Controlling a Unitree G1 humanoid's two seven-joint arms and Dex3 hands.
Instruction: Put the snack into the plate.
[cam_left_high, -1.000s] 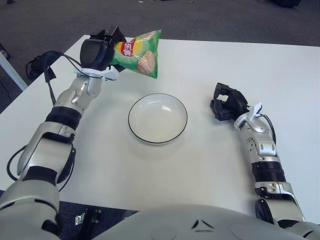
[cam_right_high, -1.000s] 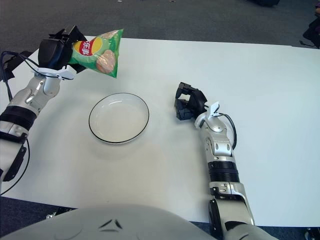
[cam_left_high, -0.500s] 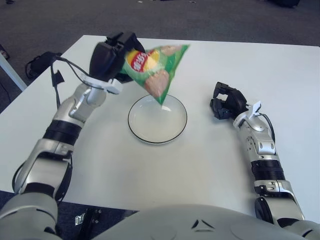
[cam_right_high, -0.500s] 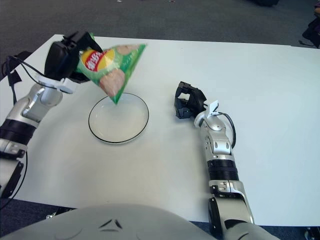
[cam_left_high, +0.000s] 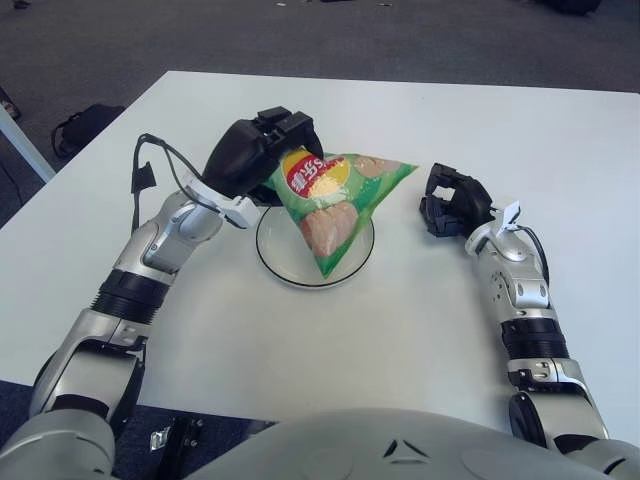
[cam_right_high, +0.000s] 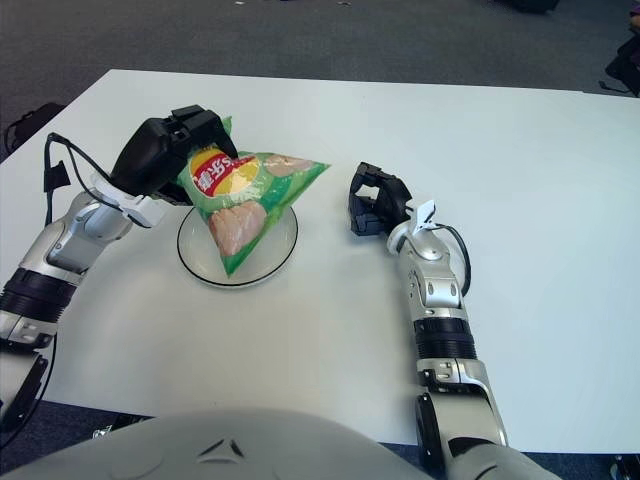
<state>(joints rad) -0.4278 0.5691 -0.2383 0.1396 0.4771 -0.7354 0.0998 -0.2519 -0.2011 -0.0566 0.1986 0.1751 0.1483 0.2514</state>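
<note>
The step in hand looks like the placing itself: the left hand (cam_left_high: 262, 150) grips the green, crinkled foil snack bag (cam_left_high: 335, 203) by its upper left corner, and the bag hangs down and to the right of the hand, directly over the round white plate with a thin dark rim (cam_left_high: 272, 262). The bag's lower point reaches down toward the near part of the plate; whether it already touches the plate's surface cannot be told from these views. The bag's right corner sticks out past the plate's right rim, toward the right hand (cam_left_high: 452, 203).

As a judgement, the next move calls for the left hand to sink a little more so the bag's weight settles on the plate, then to let its fingers go and lift away up and to the left without dragging the bag off. Because the bag is wider than the plate, it may tip over the rim on release; centring it first would help.

The bag is puffed with air, glossy, with a red and yellow oval logo near the hand and pictured crisps below it.

The right hand rests on the white table (cam_left_high: 420, 330) just right of the plate, fingers curled, holding nothing.
</note>
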